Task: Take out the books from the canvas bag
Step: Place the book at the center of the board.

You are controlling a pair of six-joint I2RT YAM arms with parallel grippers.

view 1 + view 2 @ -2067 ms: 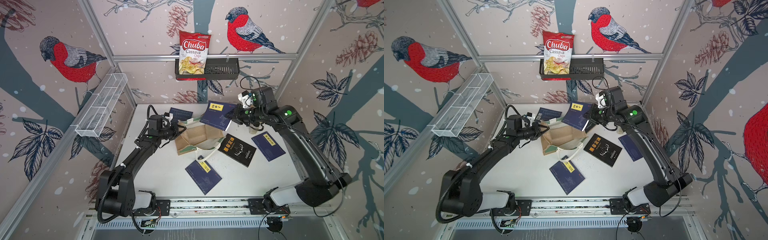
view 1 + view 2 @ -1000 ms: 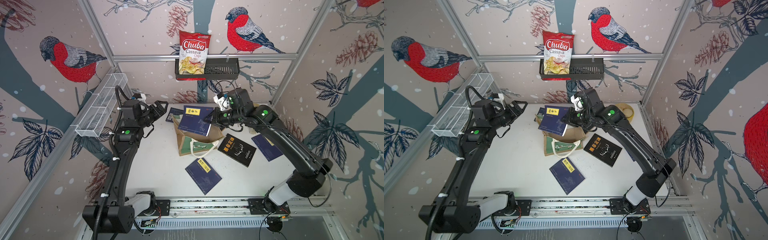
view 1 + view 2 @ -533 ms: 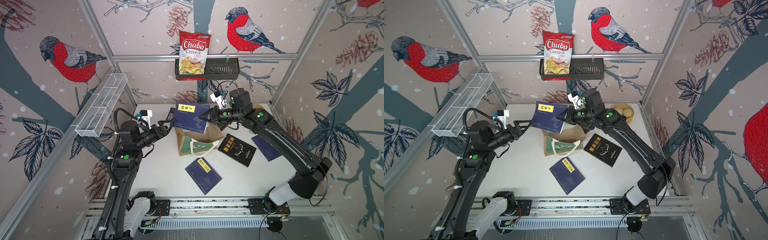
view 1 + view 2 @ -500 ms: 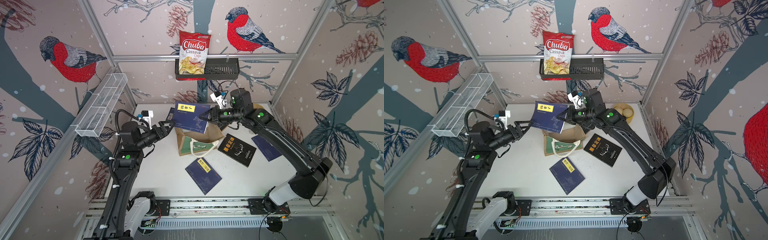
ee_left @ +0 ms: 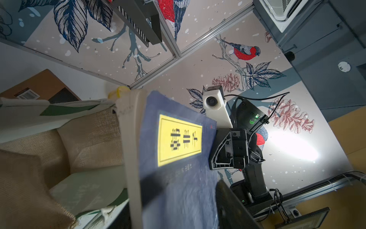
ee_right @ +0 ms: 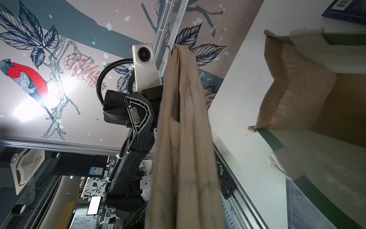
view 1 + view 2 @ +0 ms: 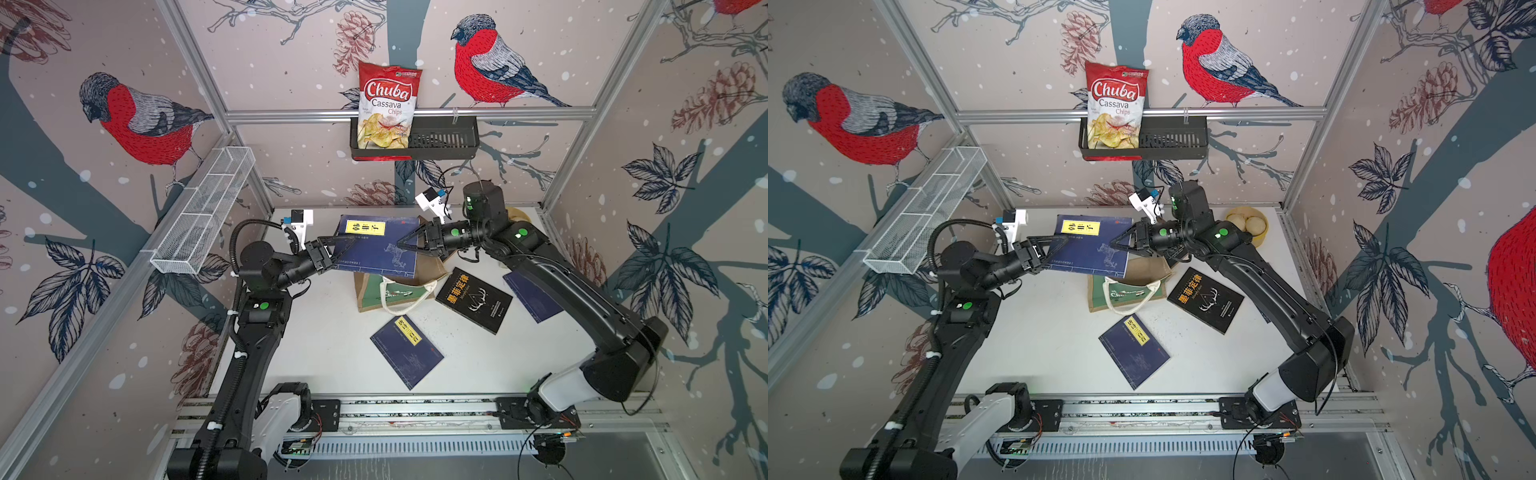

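A navy book (image 7: 378,253) with a yellow label hangs in the air above the canvas bag (image 7: 395,293). My right gripper (image 7: 401,245) is shut on its right edge; its cream page edges (image 6: 184,138) fill the right wrist view. My left gripper (image 7: 343,251) stands open with the book's left edge (image 5: 178,178) between its fingers, one over the cover and one beneath. The bag stands upright in both top views, mouth up. On the table lie a black book with gold characters (image 7: 473,299) and two navy books (image 7: 406,351) (image 7: 534,297).
A red chips bag (image 7: 388,108) stands in a black basket on the back wall. A white wire basket (image 7: 203,216) hangs on the left wall. A bamboo steamer with buns (image 7: 1246,224) sits at the back right corner. A brown book (image 5: 45,85) lies behind the bag.
The left arm has risen to the book's left edge and its jaws have narrowed around it. The right gripper has lifted the book a little higher above the bag.
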